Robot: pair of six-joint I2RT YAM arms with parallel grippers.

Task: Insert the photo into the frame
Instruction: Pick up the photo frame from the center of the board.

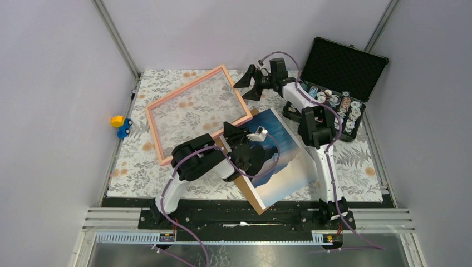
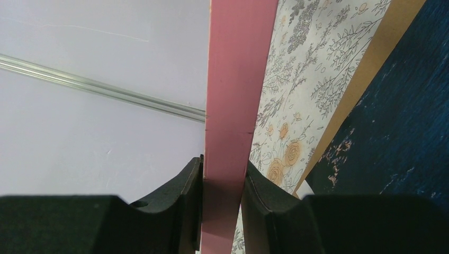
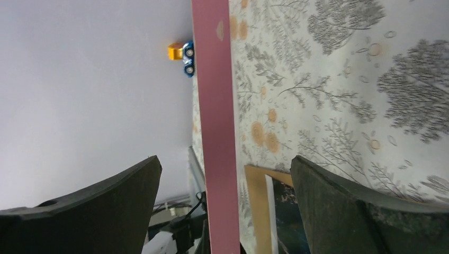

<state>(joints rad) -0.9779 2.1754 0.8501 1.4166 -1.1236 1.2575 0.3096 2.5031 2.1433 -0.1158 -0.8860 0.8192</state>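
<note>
Where the overhead view looks down on the floral tabletop [image 1: 356, 161], the frame [image 1: 186, 88] sits at an angle over the left-centre. The left pincer [image 1: 229, 129] grips its near-right rail. The right pincer [image 1: 247, 84] hangs at the frame's far-right corner with its jaws wide apart. The photo [image 1: 284, 161] lies face up on a brown board [image 1: 253, 197] between the two arms, just beside the frame's near-right rail and outside the frame. A black case [image 1: 345, 64] stands open at the far right, and a small toy [image 1: 120, 125] sits at the left edge.

From the left wrist, the left pincer [image 2: 222, 169] is clamped on the pink frame [image 2: 235, 79], one finger [image 2: 193, 180] pressed to each side. The tabletop [image 2: 312, 69], board [image 2: 365, 79] and dark photo [image 2: 402, 121] show to the right.

From the right wrist, the right pincer [image 3: 225, 164] is spread, and the frame [image 3: 212, 79] runs between the fingers [image 3: 132, 185] without touching them. The toy [image 3: 182, 53] shows beyond it. The board [image 3: 257, 201] and photo [image 3: 286, 217] lie below.
</note>
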